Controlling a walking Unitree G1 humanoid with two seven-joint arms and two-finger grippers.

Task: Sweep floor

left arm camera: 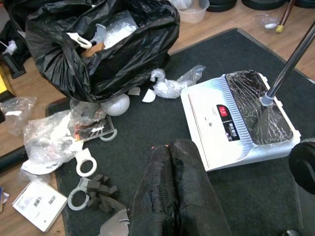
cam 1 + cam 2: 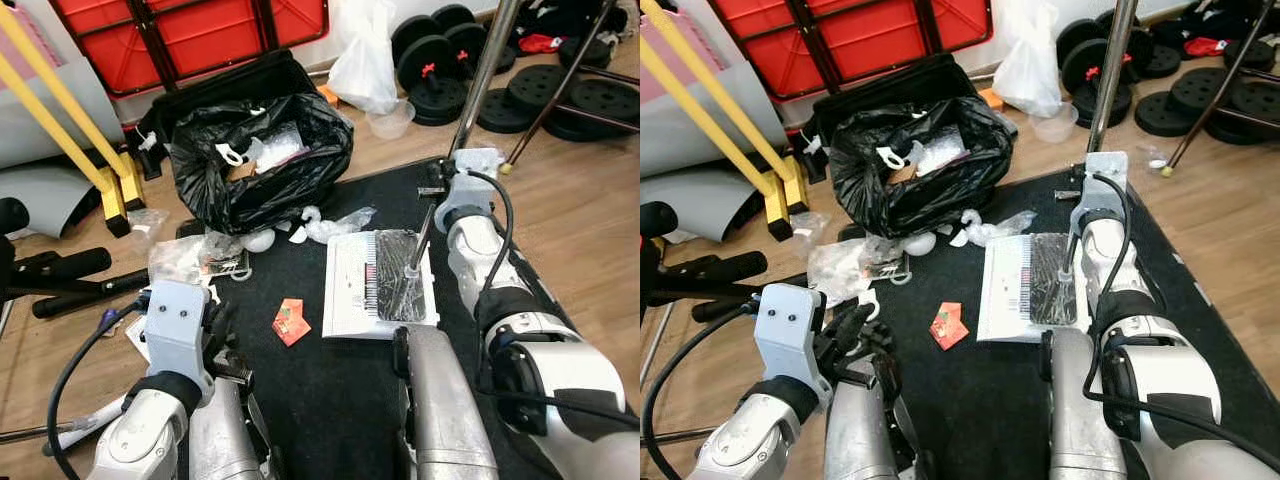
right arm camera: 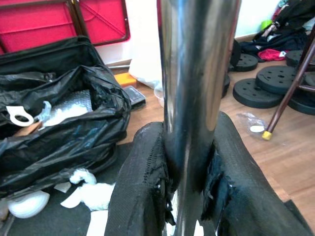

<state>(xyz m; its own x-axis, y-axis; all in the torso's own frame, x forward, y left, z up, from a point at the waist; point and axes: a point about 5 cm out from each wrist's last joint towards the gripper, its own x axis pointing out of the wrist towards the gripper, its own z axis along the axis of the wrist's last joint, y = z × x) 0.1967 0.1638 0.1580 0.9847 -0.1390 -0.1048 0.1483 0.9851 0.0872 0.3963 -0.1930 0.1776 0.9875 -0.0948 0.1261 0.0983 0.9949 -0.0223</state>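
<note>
A white floor sweeper (image 2: pixel 378 285) with a clear-wrapped front lies on the black mat (image 2: pixel 330 400), just ahead of me. Its silver handle (image 2: pixel 480 80) rises up and to the right. My right gripper (image 3: pixel 189 147) is shut around that handle, low on the pole, above the sweeper's right side. My left gripper (image 1: pixel 170 147) hovers over the mat to the left of the sweeper, its fingers shut together with nothing between them. A red paper scrap (image 2: pixel 291 322) lies between the left gripper and the sweeper. Crumpled clear wrappers (image 2: pixel 185 260) and white plastic bits (image 2: pixel 330 225) litter the mat's far edge.
An open black rubbish bag (image 2: pixel 260 160) full of packaging stands beyond the mat. A yellow frame (image 2: pixel 110 185) and dark bars are at the left. Weight plates (image 2: pixel 600 100), a white plastic bag (image 2: pixel 365 60) and a clear tub (image 2: pixel 392 120) sit at the back right on the wood floor.
</note>
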